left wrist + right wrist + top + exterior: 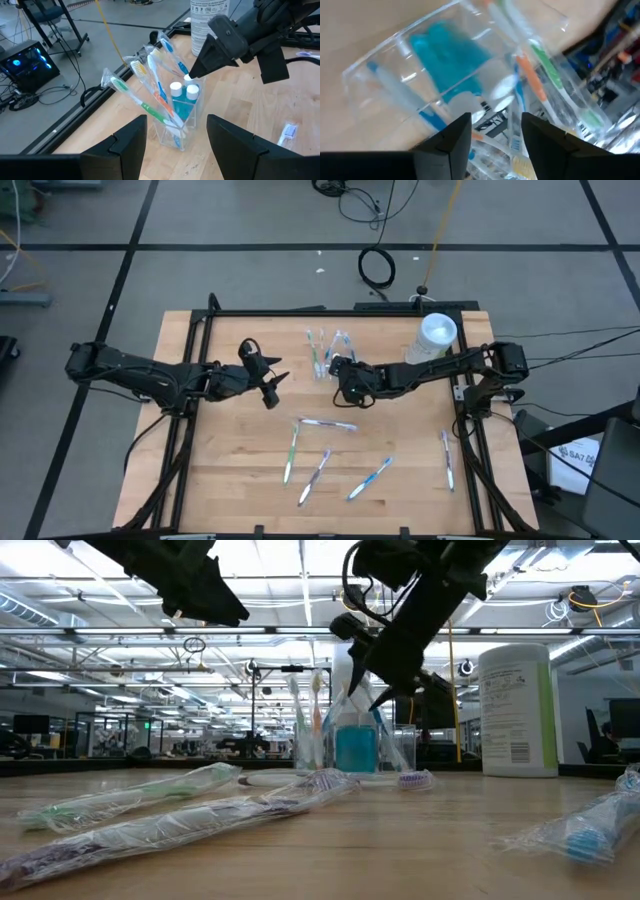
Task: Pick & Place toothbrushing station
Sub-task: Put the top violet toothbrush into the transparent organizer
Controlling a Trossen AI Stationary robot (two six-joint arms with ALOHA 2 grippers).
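Note:
The clear plastic cup (178,125) stands upright on the table toward its far edge; it also shows in the high view (324,360). It holds several toothbrushes (150,107) leaning out over its rim and teal tubes with white caps (191,91). My right gripper (496,132) is open just above the cup's mouth, pointing slantwise down, its fingers on either side of the white caps (499,97); it also shows in the left wrist view (191,75). My left gripper (177,145) is open and empty, left of the cup, pointing at it.
A tall white cylindrical container (437,335) stands right of the cup. Several wrapped toothbrushes lie loose on the near half of the table (325,423) (291,452) (370,478), one more near the right edge (447,460). The table has a black frame rim (300,311).

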